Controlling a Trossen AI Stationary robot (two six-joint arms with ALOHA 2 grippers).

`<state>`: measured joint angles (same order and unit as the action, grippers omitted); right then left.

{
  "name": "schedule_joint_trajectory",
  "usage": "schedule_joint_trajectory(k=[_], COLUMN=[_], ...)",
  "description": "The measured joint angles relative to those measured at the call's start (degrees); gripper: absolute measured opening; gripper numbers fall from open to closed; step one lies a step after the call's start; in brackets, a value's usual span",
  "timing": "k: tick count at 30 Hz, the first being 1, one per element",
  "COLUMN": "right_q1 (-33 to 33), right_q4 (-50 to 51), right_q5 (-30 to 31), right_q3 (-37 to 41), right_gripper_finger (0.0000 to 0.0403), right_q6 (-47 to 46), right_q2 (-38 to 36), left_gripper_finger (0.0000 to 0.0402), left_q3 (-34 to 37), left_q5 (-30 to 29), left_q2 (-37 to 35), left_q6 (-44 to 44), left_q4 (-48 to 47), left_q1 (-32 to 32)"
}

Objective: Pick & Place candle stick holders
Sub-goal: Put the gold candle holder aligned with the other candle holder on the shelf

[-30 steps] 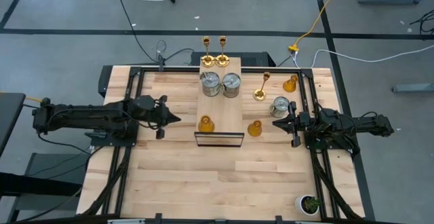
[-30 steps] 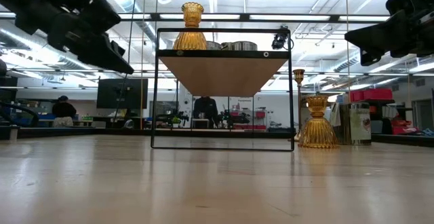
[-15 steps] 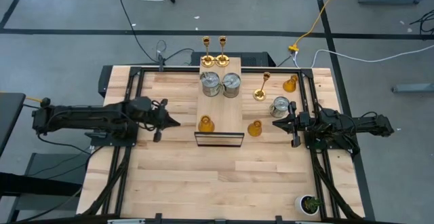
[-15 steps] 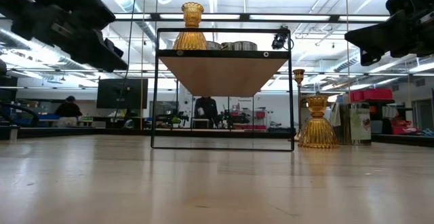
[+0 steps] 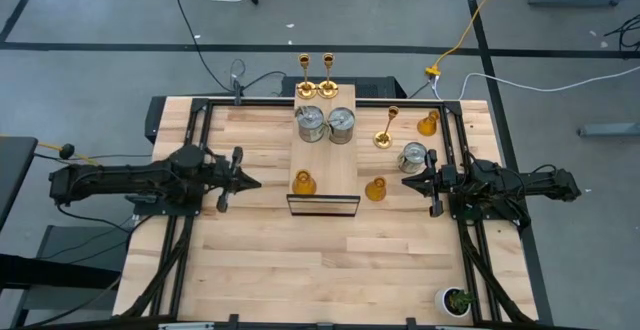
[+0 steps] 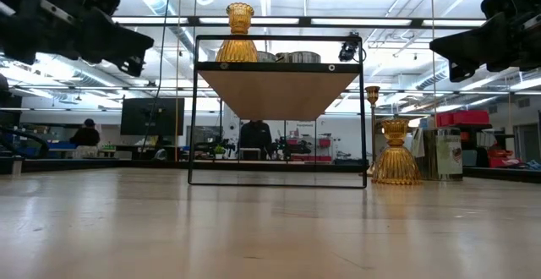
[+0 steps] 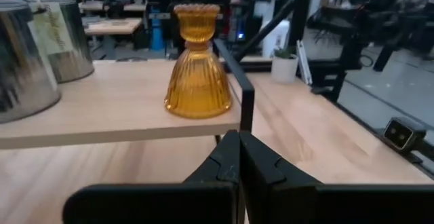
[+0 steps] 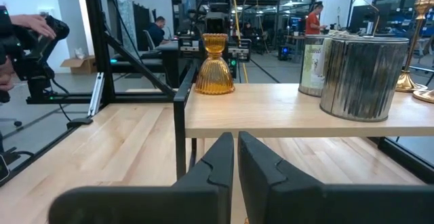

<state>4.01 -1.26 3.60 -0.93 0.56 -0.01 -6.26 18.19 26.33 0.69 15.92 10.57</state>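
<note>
So the raised shelf [image 5: 324,160] already has five candle stick holders on it: two gold candlesticks [image 5: 316,89] at the back, two silver cans [image 5: 326,123], one amber holder [image 5: 303,182] up front. Four are left on the table [image 5: 260,250] to the shelf's right: a gold candlestick [image 5: 385,137], a can [image 5: 413,156], two amber ones [image 5: 376,189]. Left gripper [image 5: 250,181] and right gripper [image 5: 408,182] hover on either side, both clenched, holding nothing.

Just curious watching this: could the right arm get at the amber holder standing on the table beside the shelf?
Probably yes: the amber holder stands apart, with bare table between it and the right end effector.
</note>
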Motion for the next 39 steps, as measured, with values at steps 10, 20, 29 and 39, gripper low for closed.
schedule_joint_trajectory(k=[10,20,29,39], right_q1=[0.0,0.0,0.0,0.0], right_q4=[0.0,0.0,0.0,0.0], right_q5=[0.0,0.0,0.0,0.0], right_q3=[0.0,0.0,0.0,0.0], right_gripper_finger=[0.0027,0.0027,0.0027,0.0027], right_q6=[0.0,0.0,0.0,0.0], right_q2=[0.0,0.0,0.0,0.0], left_gripper_finger=[0.0004,0.0005,0.0005,0.0005], left_q3=[3.1,5.7,5.7,5.8], left_q5=[-1.5,-1.7,-1.9,-2.1], left_q2=[-1.4,-4.4,-12.1,-20.7], left_q6=[2.6,2.1,1.9,1.9], left_q4=[1.3,3.1,-2.1,-11.3], left_q1=[-4.6,-6.3,-6.3,-6.3])
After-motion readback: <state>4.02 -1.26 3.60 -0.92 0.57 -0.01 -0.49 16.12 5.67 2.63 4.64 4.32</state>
